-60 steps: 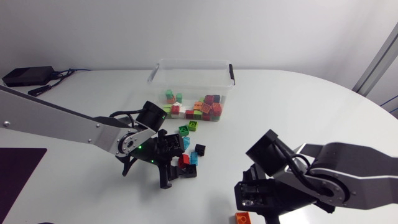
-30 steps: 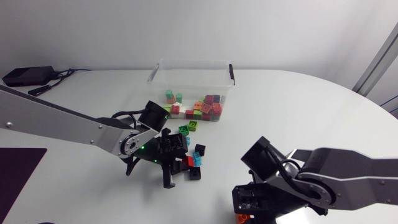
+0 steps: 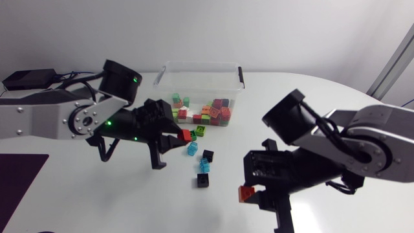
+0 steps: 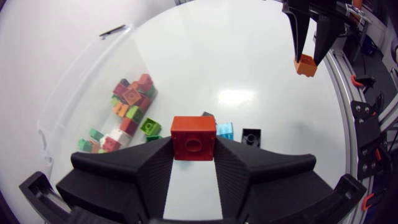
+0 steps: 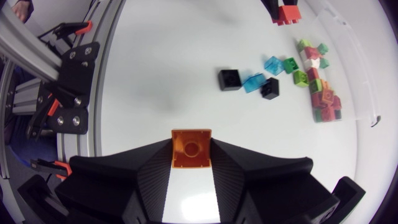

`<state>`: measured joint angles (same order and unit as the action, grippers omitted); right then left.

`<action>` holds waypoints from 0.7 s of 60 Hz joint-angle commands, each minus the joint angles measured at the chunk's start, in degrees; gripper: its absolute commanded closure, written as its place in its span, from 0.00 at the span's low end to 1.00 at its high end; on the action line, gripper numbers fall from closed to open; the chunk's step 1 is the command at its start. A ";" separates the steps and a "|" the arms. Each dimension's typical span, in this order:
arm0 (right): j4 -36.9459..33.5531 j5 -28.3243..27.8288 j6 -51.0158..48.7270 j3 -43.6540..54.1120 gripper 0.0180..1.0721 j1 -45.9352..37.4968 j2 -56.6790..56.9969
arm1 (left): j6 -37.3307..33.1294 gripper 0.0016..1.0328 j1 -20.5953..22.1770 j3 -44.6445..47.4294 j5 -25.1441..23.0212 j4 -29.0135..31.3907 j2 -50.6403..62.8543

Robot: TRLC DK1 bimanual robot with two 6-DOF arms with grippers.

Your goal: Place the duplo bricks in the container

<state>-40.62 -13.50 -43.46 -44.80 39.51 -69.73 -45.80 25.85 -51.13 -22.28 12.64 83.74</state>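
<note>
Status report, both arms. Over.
Left gripper shut on red brick. Right gripper shut on orange brick. Both short of container; loose bricks on table.

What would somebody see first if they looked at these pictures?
The left pincer is shut on a red brick, held up off the table, and the right pincer on an orange brick. At the table's far side stands a clear container with a colourful heap of bricks inside, and a few loose bricks lie in front of it.
</note>
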 commanded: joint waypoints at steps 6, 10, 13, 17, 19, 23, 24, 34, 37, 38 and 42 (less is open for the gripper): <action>3.00 -0.48 4.35 -7.76 0.75 -3.91 -3.48 | 5.81 0.80 -4.49 -8.10 -2.06 0.28 -1.66; 4.94 -0.57 5.67 -10.31 0.75 -5.14 -4.62 | 9.59 0.80 -6.25 -10.30 -2.41 -2.27 -0.78; 7.13 -0.57 7.43 -12.86 0.75 -6.37 -6.20 | 10.82 0.80 -7.04 -11.80 -2.50 -2.98 0.45; 9.33 -0.57 9.36 -16.02 0.75 -7.51 -8.49 | 13.90 0.80 -7.65 -13.11 -2.50 -6.23 2.39; 10.83 -0.57 10.33 -17.25 0.75 -8.39 -9.45 | 14.69 0.80 -7.65 -13.55 -2.41 -7.11 3.18; 12.67 -0.57 11.91 -20.24 0.75 -9.36 -12.00 | 16.97 0.80 -8.27 -14.87 -2.33 -9.66 5.20; 13.46 -0.57 12.70 -21.12 0.75 -9.71 -12.79 | 17.76 0.80 -8.36 -15.49 -2.24 -10.01 5.90; 19.09 0.05 16.30 -26.66 0.75 -11.82 -18.77 | 23.39 0.80 -9.94 -20.32 -0.66 -14.23 11.70; 20.14 0.05 17.18 -28.50 0.75 -12.61 -20.97 | 24.18 0.80 -10.29 -21.73 0.05 -15.19 13.64; 20.49 0.05 17.36 -29.38 0.75 -12.70 -21.76 | 24.80 0.80 -10.55 -22.25 0.31 -15.63 14.43; 22.87 0.31 19.03 -31.76 0.75 -13.67 -24.48 | 26.73 0.80 -11.08 -23.92 0.57 -17.04 16.45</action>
<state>-19.77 -13.43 -27.31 -73.52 26.87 -90.78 -22.61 15.70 -71.85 -21.98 -2.70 97.10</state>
